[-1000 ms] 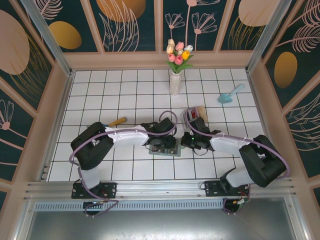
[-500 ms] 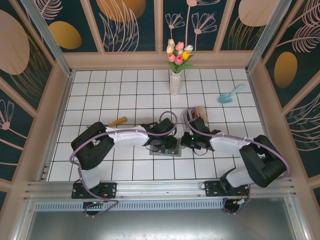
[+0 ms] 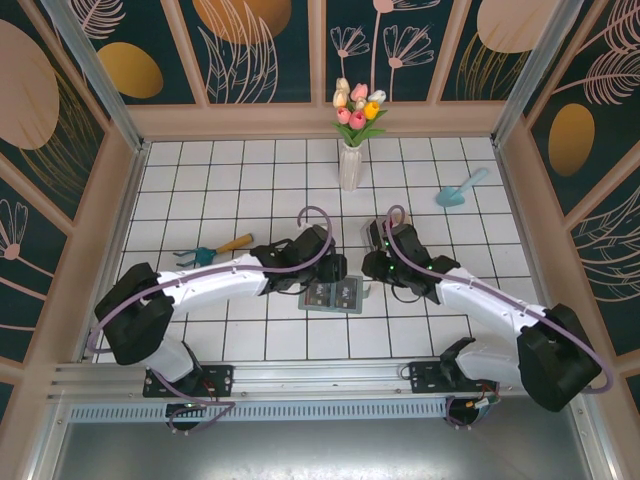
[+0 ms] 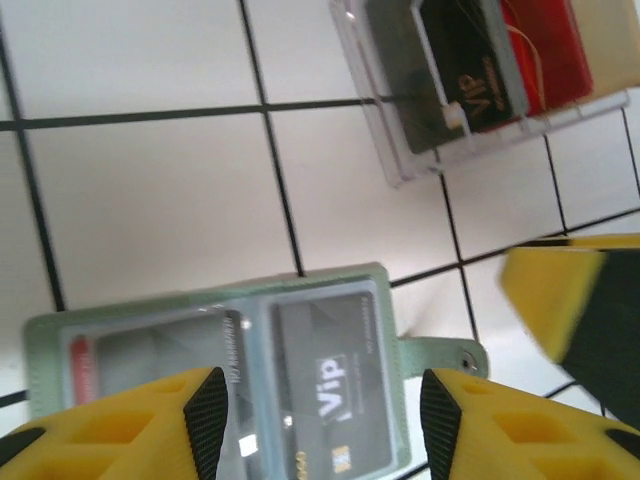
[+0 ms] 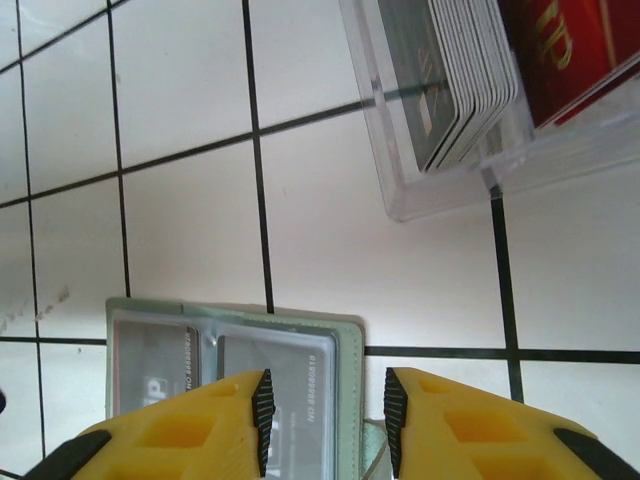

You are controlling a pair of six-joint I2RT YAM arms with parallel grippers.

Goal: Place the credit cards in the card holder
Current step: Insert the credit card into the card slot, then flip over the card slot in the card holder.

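Note:
The grey-green card holder (image 3: 333, 297) lies open on the white tiles, its snap tab to the right. Two dark grey credit cards (image 4: 330, 385) sit in its clear pockets, one per side. More credit cards, dark grey (image 5: 450, 80) and red (image 5: 565, 45), stand in a clear plastic box (image 4: 400, 150) just beyond it. My left gripper (image 4: 318, 420) hovers open above the holder's right pocket, holding nothing. Over the holder's right edge (image 5: 345, 350) my right gripper (image 5: 325, 420) is open and holds nothing. One yellow right finger (image 4: 555, 300) shows in the left wrist view.
A vase of tulips (image 3: 350, 160) stands at the back centre. A teal scoop (image 3: 460, 188) lies at the back right. A small rake with a wooden handle (image 3: 215, 248) lies behind the left arm. Wooden walls border the tiled floor.
Both grippers opened and rose off the card holder, drawing back toward the far side. The left arm stretched out, uncovering the small rake. The holder now lies more in view.

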